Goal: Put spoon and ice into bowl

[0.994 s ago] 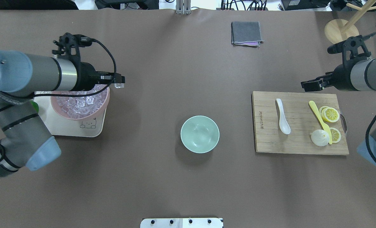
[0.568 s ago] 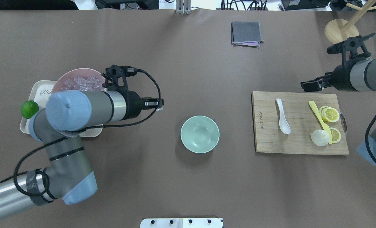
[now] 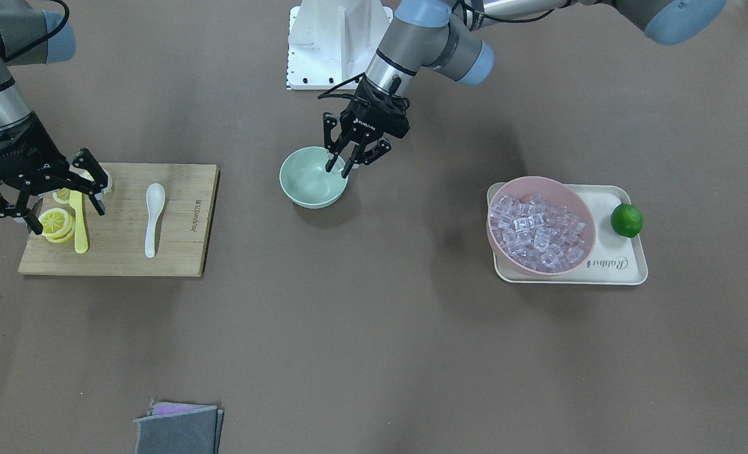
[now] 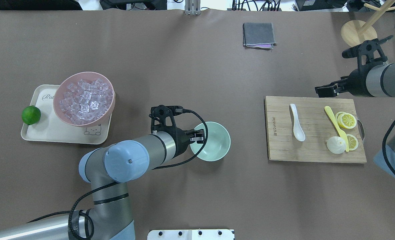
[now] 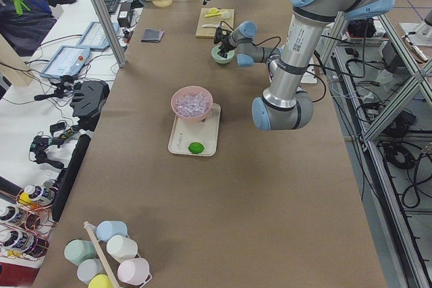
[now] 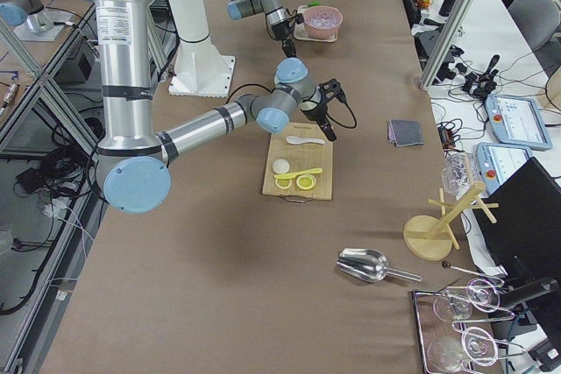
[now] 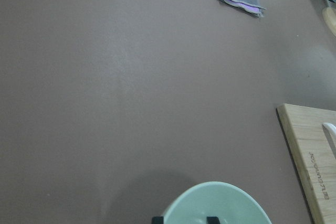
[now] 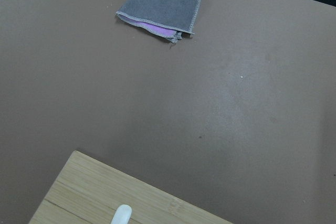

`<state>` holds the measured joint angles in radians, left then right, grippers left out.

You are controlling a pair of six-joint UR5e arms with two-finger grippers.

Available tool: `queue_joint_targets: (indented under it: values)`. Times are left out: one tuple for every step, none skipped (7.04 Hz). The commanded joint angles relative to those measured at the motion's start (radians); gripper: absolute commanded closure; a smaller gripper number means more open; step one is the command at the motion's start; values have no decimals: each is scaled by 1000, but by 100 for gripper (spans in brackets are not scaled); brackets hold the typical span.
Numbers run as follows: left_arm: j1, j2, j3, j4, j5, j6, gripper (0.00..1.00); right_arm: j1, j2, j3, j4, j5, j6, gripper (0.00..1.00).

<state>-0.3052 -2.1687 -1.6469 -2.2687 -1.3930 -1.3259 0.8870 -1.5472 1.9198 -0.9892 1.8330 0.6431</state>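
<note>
The mint-green bowl [image 4: 217, 146] stands mid-table; it also shows in the front view [image 3: 304, 186] and the left wrist view [image 7: 220, 203]. My left gripper [image 4: 200, 137] [image 3: 341, 167] hangs over the bowl's rim on the robot's left, fingers still above it, shut on a small clear ice cube. More ice [image 4: 84, 100] fills the pink bowl [image 3: 579, 208]. The white spoon [image 4: 297, 123] [image 3: 153, 214] lies on the wooden board [image 4: 280, 150]. My right gripper [image 4: 319, 90] [image 3: 65, 211] is open and empty, raised by the board's far right part, apart from the spoon.
On the board lie a yellow knife [image 4: 335, 125], lemon slices [image 4: 346, 120] and a white bun [image 4: 335, 145]. The pink bowl stands on a cream tray [image 4: 51, 133] with a lime [image 4: 31, 115]. A grey cloth [image 4: 258, 35] and a wooden stand [image 4: 357, 31] are at the far edge.
My left arm has swung from over the pink bowl across to the mint bowl, carrying the ice cube. The right arm has barely moved.
</note>
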Motion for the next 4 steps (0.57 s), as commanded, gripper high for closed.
queue_joint_targets:
  values:
    - [24, -25, 39, -3, 47, -2, 100, -2, -1, 1, 1, -3, 0, 0]
    - [26, -26, 41, -2, 49, -1, 94, -5, -1, 1, 1, -3, 0, 0]
    - [24, -26, 38, -2, 49, 1, 57, -8, 1, 1, 3, -3, 1, 0]
    - [26, -26, 39, -3, 49, 1, 26, -8, 1, 1, 3, -5, 0, 0]
